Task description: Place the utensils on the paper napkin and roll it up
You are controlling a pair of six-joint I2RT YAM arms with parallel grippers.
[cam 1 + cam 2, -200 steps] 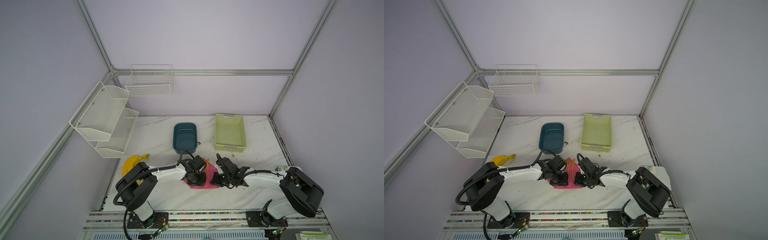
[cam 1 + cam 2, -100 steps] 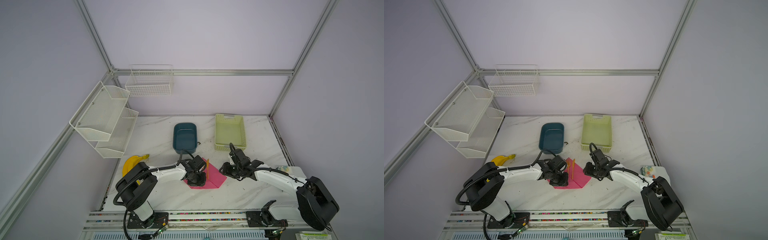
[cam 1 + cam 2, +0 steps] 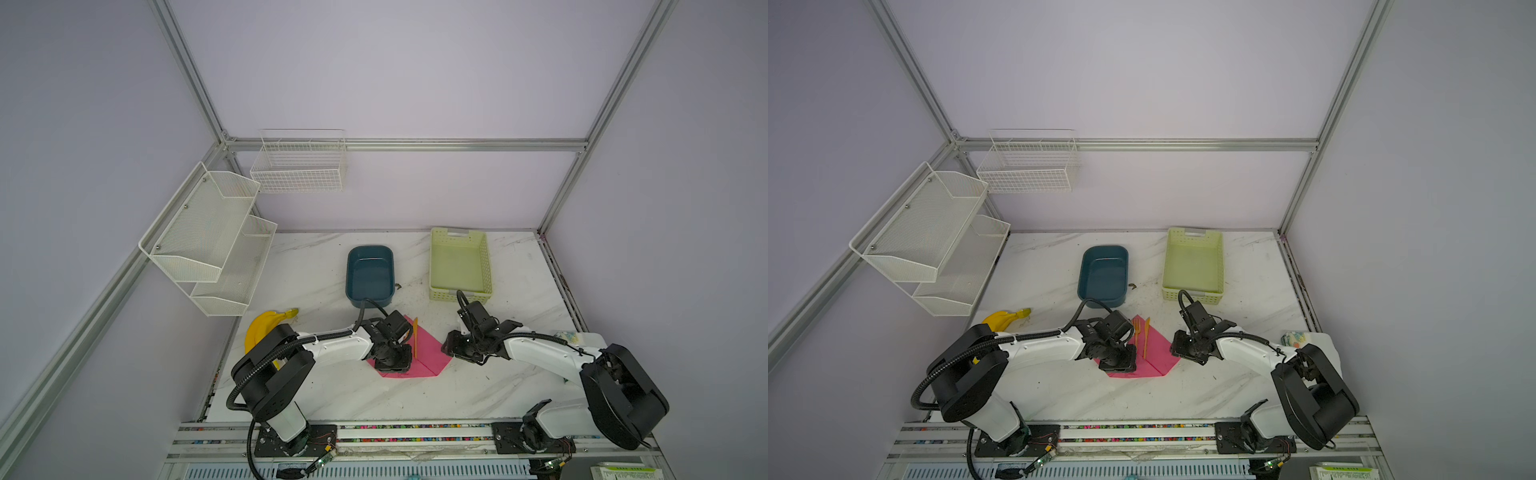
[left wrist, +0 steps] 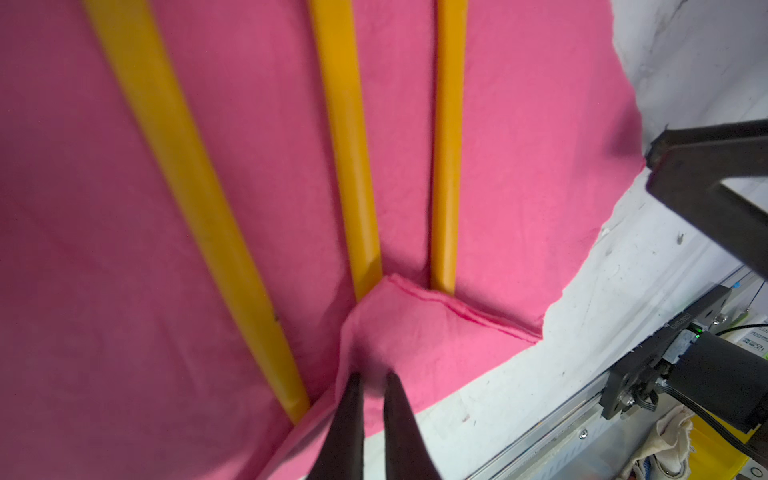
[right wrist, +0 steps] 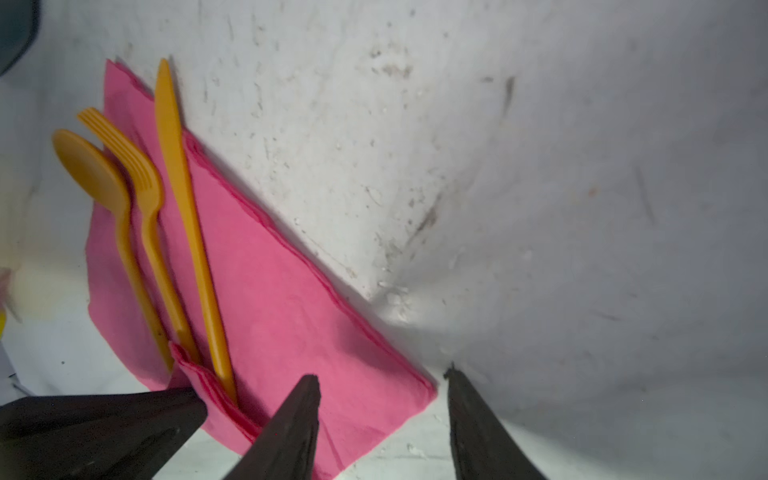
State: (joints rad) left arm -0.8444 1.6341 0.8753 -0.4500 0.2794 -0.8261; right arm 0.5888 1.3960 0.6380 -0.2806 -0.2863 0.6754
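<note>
one white marble table [image 3: 415,399] carries the whole set-up. the left arm [image 3: 332,349] and the right arm [image 3: 540,353] extend inward from the near rail and meet at the middle front of the table. the paper napkin [image 3: 430,353] lies there, bright pink, with one point toward the blue tub [image 3: 370,270]. the utensils [image 4: 349,145] lie side by side on the part of the napkin nearer the left arm: spoon [image 5: 89,170], fork [image 5: 141,178], knife [image 5: 178,166], heads toward the tub. the left gripper [image 4: 372,380] is almost closed and pinches the napkin's near corner, which is folded up over the fork and knife handle ends. the right gripper [image 5: 382,376] has its jaws apart and holds nothing; one finger is over the napkin's right corner, the other over bare table.
</note>
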